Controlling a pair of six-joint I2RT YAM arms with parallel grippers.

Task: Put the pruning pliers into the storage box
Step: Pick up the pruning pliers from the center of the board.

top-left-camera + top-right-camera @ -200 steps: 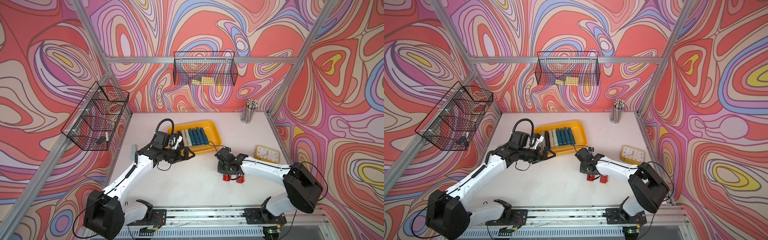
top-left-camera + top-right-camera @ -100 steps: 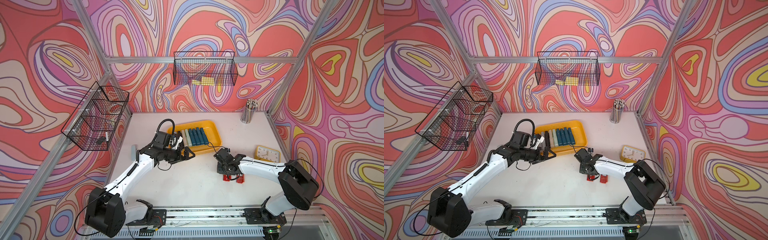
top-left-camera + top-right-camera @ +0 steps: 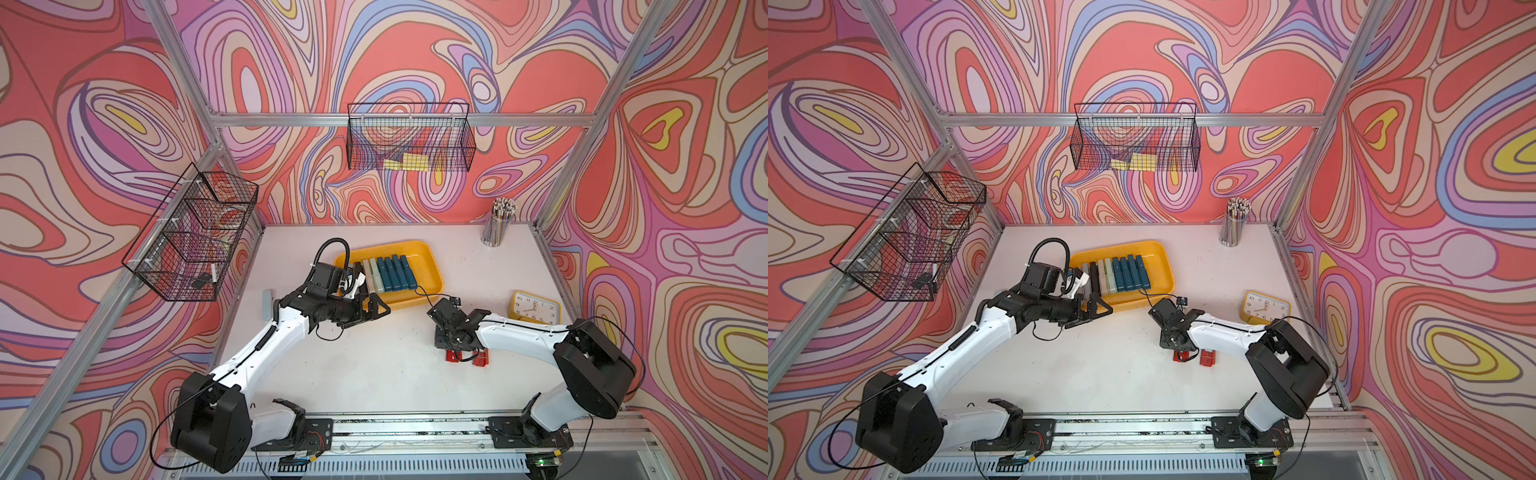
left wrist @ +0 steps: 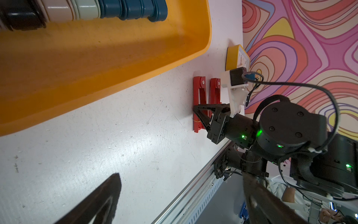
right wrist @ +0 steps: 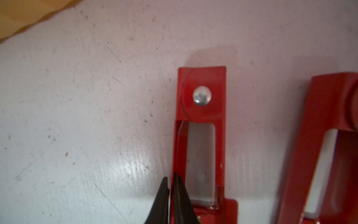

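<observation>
White, scuffed table [image 3: 374, 374] inside a booth of swirling pink and orange walls. Nearest the front rail, two red pliers [image 3: 454, 356] lie flat and parallel, just beside each other and well apart from the tray. The right gripper [image 5: 170, 186] points down, clenched on the thin side rail of the one farther from the clock. Farther in, the left gripper [image 3: 376, 311] hangs spread wide and empty at the tray's near rim. A grey pliers [image 3: 268, 305] lies alone near the table's left edge. In the yellow tray [image 3: 432, 266], a row of pliers [image 3: 386, 274] fills the left two thirds or more; only the right end is bare. A yellow clock [image 3: 534, 307] stands near the right edge and a pencil cup [image 3: 496, 224] at the back corner.

The pinch is narrow and off to one side, so on lifting the tool may twist, swing or slip free, or drag its neighbour. The left gripper sits close to the route and could be struck. The table between the red pliers and the tray is bare, giving room to carry
</observation>
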